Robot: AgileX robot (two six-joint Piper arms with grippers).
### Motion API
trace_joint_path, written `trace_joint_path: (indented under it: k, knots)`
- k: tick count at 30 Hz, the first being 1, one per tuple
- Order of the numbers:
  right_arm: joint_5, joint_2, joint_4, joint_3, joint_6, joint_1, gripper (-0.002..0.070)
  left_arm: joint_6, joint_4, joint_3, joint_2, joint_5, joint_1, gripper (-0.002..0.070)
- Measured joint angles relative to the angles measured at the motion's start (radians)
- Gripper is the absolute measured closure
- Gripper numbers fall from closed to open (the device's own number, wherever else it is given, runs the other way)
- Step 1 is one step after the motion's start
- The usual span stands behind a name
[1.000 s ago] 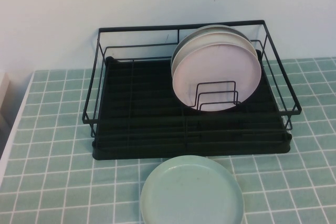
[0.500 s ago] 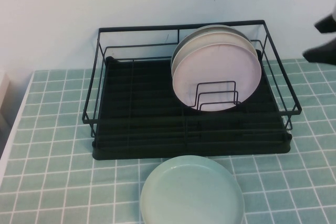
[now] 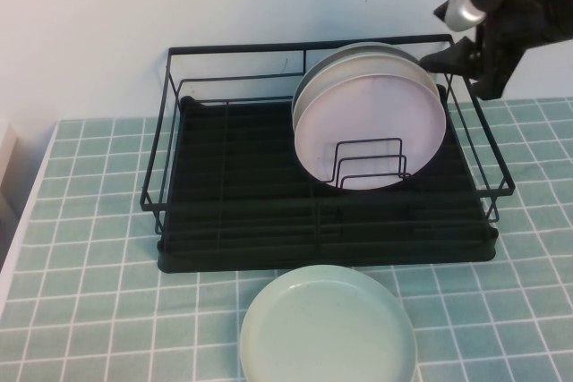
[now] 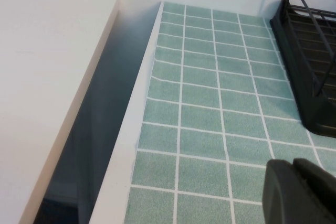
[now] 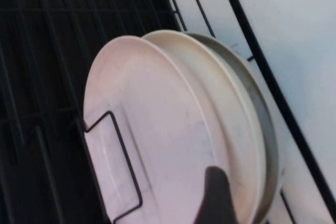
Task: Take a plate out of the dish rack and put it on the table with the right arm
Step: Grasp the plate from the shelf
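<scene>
Teal tiles with white grout make up the table [image 3: 81, 221], and the black wire dish rack [image 3: 233, 212] stands at its back by the pale wall. Upright in the rack's right half leans the pink plate [image 3: 367, 118], frontmost, behind low wire dividers [image 3: 369, 165], with cream plates [image 3: 358, 55] stacked close behind it. A mint-green plate [image 3: 327, 328] lies flat before the rack. Above the rack's far right corner hangs the right gripper [image 3: 466, 64], fingers apart. The left gripper [image 4: 299, 192] sits low over the table's left edge; whether it is parted or closed cannot be told
</scene>
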Motion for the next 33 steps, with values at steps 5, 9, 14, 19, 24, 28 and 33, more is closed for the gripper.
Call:
trace_joint_path:
  k: [5, 9, 14, 19, 24, 28, 33]
  knots:
    - [-0.007, 0.080, -0.002, -0.043, -0.003, 0.025, 0.0199, 0.000, 0.000, 0.000, 0.000, 0.000, 0.000, 0.0678]
    - [-0.022, 0.116, -0.020, -0.056, -0.007, 0.047, 0.0202, 0.000, 0.000, 0.000, 0.000, 0.000, 0.000, 0.0678]
    - [-0.049, 0.139, -0.032, -0.058, -0.012, 0.067, 0.0204, 0.000, 0.000, 0.000, 0.000, 0.000, 0.000, 0.0678]
    - [-0.071, 0.164, -0.035, -0.068, -0.025, 0.074, 0.0210, 0.000, 0.000, 0.000, 0.000, -0.002, 0.000, 0.0678]
    - [-0.103, 0.182, -0.035, -0.068, -0.032, 0.075, 0.0246, 0.000, 0.000, 0.000, 0.000, -0.002, 0.000, 0.0678]
    - [-0.111, 0.186, -0.035, -0.069, -0.036, 0.075, 0.0286, 0.000, 0.000, 0.000, 0.000, -0.002, 0.000, 0.0678]
    - [-0.122, 0.192, -0.035, -0.073, -0.036, 0.075, 0.0302, 0.000, 0.000, 0.000, 0.000, -0.002, 0.000, 0.0678]
